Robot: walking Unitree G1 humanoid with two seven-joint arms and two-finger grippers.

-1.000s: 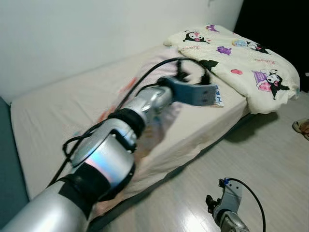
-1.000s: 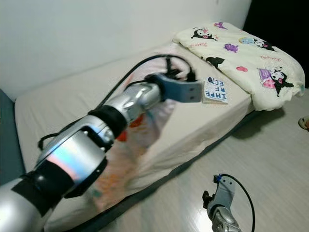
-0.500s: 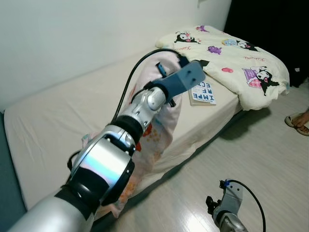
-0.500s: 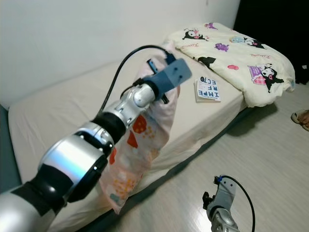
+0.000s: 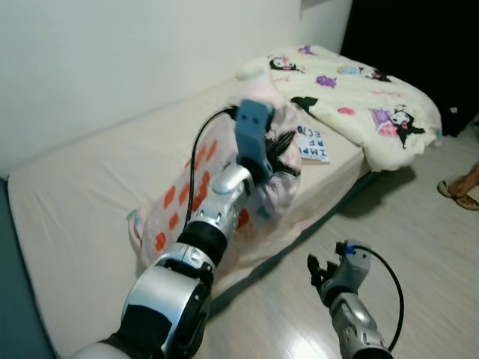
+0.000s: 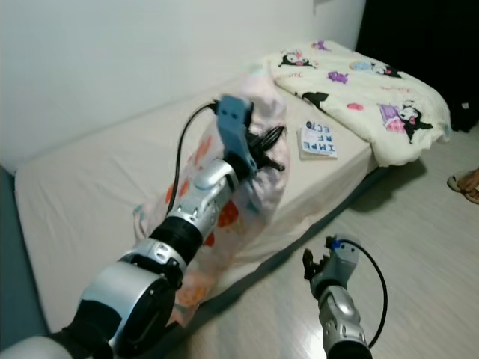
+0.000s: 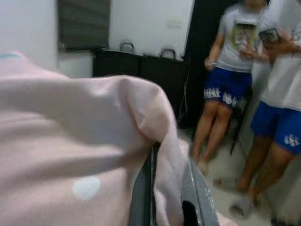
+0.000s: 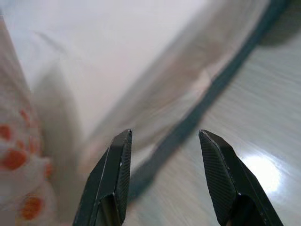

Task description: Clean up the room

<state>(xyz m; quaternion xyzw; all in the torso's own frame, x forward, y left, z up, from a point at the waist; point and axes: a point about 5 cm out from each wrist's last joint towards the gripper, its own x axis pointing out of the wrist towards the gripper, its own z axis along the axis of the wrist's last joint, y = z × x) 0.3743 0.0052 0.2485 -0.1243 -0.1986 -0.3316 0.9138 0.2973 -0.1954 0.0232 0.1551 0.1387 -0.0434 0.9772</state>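
— Where is the pillow [image 6: 247,149]?
— Pinched between the left jaws [image 7: 164,188], which are closed on a fold of its pink cloth; its lower end lies on the bed [image 5: 90,179].
— And the right jaws [image 8: 164,174]?
— Spread wide, holding nothing, above the floor [image 5: 419,224] near the bed's edge. A book [image 5: 310,143] and quilt [image 5: 359,97] lie beyond the left jaws.

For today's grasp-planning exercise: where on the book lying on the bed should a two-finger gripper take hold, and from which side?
Probably the book's edge nearest the floor side of the mattress. It lies flat, cover up, so a top pinch finds nothing; coming in low from the floor side lets one finger slide under. The blanket crowds its far side.
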